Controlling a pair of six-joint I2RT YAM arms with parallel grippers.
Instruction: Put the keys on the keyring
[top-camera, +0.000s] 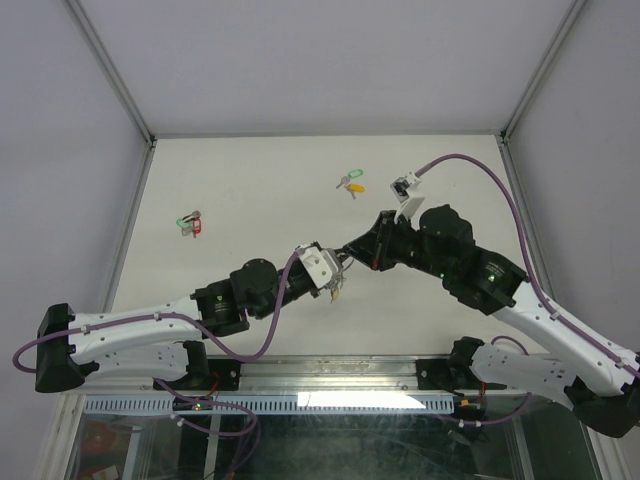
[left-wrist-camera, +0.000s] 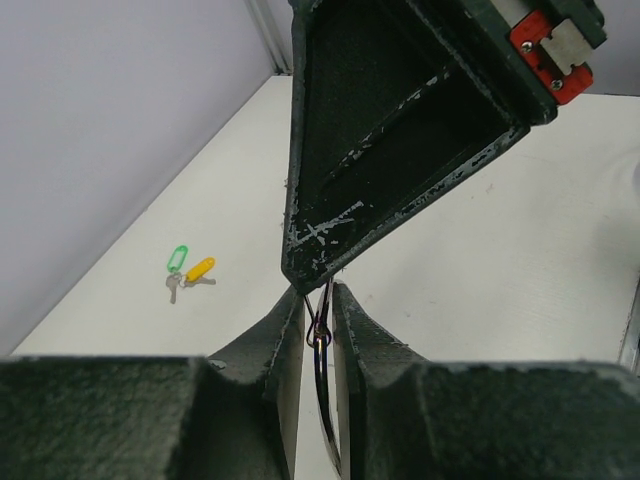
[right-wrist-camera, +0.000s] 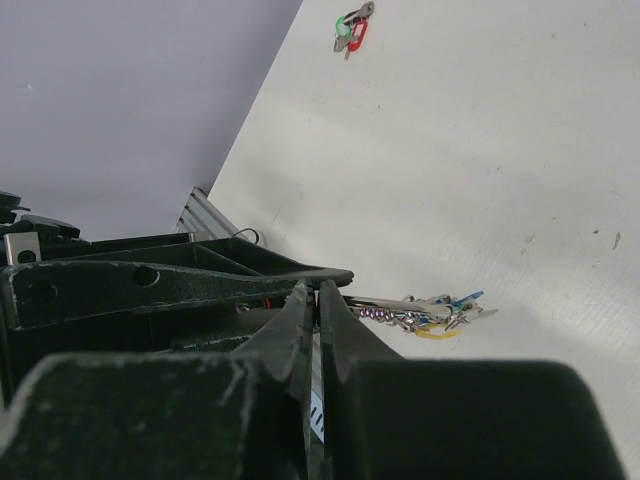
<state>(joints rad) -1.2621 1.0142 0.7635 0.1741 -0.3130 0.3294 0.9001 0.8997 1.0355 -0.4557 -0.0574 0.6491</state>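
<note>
Right end effector (right-wrist-camera: 318, 292) clenched on keyring (left-wrist-camera: 320, 335).
Steadies wire for threading; left end effector (left-wrist-camera: 318, 296) flanks it, grip unclear; keys (top-camera: 350, 183) lie well apart on surface (top-camera: 250, 200).

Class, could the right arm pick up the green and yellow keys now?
Probably not yet: the way to the keys looks free, but the right gripper is shut on the keyring.

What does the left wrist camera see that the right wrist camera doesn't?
Only the left wrist view shows the green and yellow keys lying on the white table. Only the right wrist view shows the green and red keys and the keyring's bunch of small keys poking past the right gripper. Both show that table, and the left gripper and right gripper meeting at their tips.
</note>
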